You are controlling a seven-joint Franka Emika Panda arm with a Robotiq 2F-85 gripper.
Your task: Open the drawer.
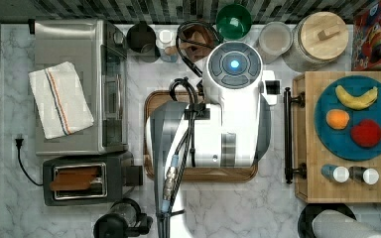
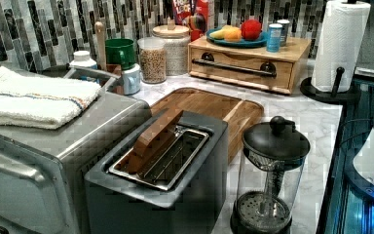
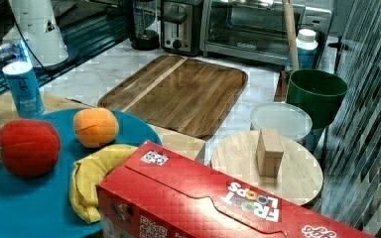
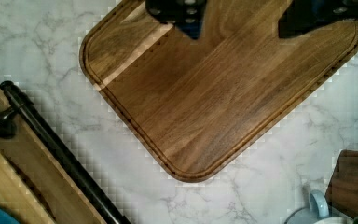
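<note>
The drawer [image 2: 241,68] sits closed under the butcher-block top, its black bar handle [image 4: 58,151] untouched. The gripper [image 4: 240,23] hangs released over the brown tray [image 4: 219,88]. The approach step is in hand: next, reach and grasp the handle.

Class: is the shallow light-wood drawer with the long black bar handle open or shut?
Shut. The light-wood drawer has its front panel flush with its housing in the left view; no gap shows.
</note>
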